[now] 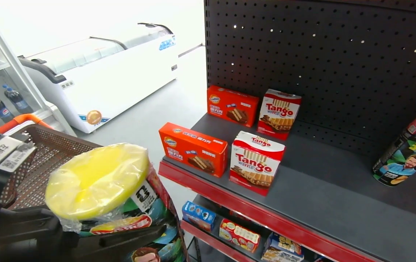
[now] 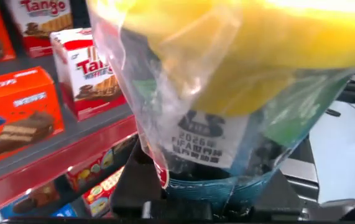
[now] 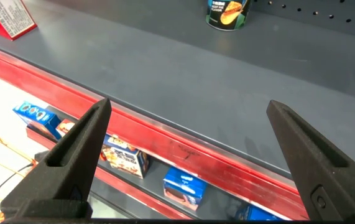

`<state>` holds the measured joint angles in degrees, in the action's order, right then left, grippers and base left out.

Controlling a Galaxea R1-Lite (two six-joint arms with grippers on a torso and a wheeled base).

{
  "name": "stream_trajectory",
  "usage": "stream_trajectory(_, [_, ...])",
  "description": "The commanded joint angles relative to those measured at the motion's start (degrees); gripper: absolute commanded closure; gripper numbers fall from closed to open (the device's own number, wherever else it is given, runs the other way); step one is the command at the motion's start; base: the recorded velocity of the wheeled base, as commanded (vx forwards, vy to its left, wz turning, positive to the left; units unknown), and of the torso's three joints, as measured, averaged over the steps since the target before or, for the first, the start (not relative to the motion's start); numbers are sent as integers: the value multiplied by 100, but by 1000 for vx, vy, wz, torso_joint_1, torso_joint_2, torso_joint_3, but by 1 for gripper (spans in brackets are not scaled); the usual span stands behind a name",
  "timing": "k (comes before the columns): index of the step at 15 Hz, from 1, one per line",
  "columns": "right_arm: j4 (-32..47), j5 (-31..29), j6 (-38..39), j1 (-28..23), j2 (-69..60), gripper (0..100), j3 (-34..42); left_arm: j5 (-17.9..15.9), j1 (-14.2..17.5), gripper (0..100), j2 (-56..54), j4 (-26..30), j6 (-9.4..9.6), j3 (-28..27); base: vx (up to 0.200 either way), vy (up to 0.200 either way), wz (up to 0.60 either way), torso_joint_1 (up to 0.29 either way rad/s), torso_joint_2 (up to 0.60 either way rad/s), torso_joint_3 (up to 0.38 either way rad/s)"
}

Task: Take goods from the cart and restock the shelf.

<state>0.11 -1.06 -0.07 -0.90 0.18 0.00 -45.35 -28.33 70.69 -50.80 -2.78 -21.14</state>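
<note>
A chips canister [image 1: 98,182] with a yellow lid and a clear plastic wrap is held at the lower left, beside the shelf's left end. My left gripper [image 1: 95,236] is shut on its body, and the left wrist view shows the canister [image 2: 227,93] close up above the gripper [image 2: 189,202]. A matching chips can [image 1: 410,147] stands at the right of the grey shelf [image 1: 321,189]. My right gripper [image 3: 189,107] hangs open and empty over the shelf's red front edge [image 3: 165,134], with the same can [image 3: 229,14] farther back.
Two orange boxes [image 1: 192,149] [image 1: 232,105] and two red-and-white wafer boxes [image 1: 255,162] [image 1: 279,113] stand on the shelf's left part. A brown cart basket [image 1: 36,156] is at the left. Small boxes [image 1: 239,234] fill the lower shelf. A white freezer [image 1: 102,76] stands behind.
</note>
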Motion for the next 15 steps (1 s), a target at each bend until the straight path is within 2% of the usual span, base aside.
stream_trajectory(1, [-2,1,-1,2,8,0,0,0,-6,100,120,0,5,-75,0,0,-600,-7,-12,2])
stream_trajectory(4, [-2,1,-1,2,8,0,0,0,-6,100,252,0,5,-286,0,0,-600,6,4,1])
stream_trajectory(9, [-2,1,-1,-6,8,0,0,0,-6,100,252,0,-3,-294,0,0,-600,0,2,1])
stream_trajectory(15, [-2,1,-1,-6,8,0,0,0,47,100,234,0,5,-242,0,0,0,0,0,0])
